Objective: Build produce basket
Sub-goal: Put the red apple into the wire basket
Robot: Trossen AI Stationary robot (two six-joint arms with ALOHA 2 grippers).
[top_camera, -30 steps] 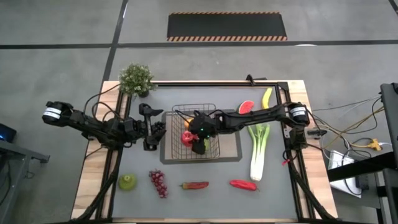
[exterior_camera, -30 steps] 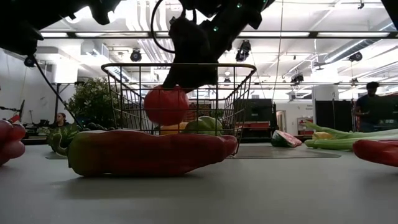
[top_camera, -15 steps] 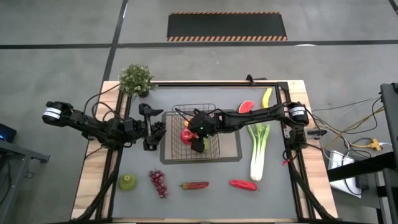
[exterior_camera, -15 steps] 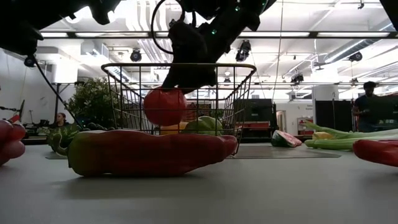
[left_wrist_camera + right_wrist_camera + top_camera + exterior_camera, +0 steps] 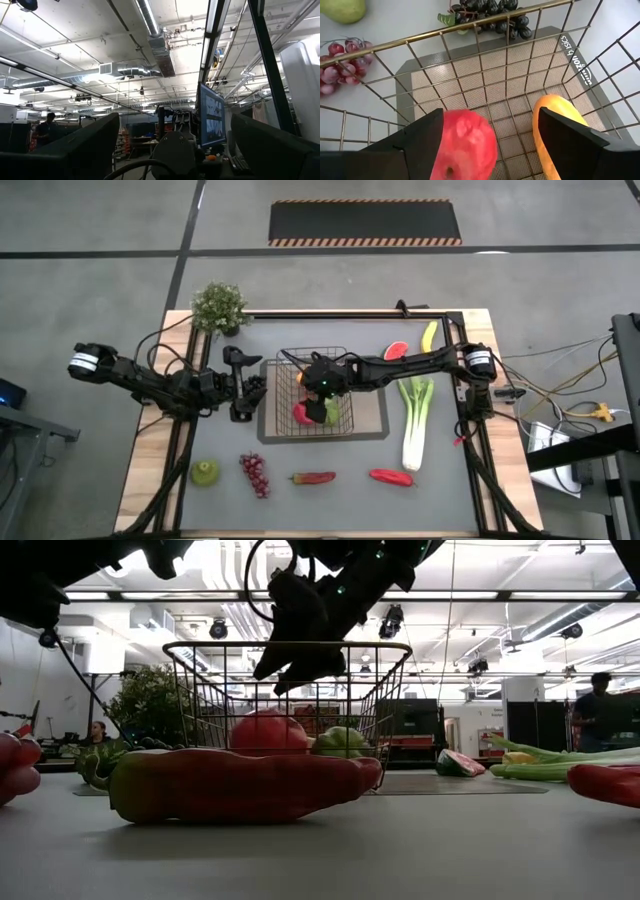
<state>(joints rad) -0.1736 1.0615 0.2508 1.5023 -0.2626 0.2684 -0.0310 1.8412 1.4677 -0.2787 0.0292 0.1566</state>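
Inside basket (image 5: 485, 47), red apple (image 5: 465, 142) below right pincer (image 5: 490, 145) spread apart, mat (image 5: 572, 52) reads "basics"

Right gripper (image 5: 318, 402) fingers spread, empty; left gripper (image 5: 258, 390) fingers wide.

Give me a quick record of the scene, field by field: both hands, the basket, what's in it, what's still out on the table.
right hand: open, above the basket, holding nothing
left hand: open, waiting beside the basket
basket: upright on the grey mat
in basket: red apple, a green fruit, an orange piece
on table: leek, watermelon slice, banana, two red peppers, purple grapes, green pear
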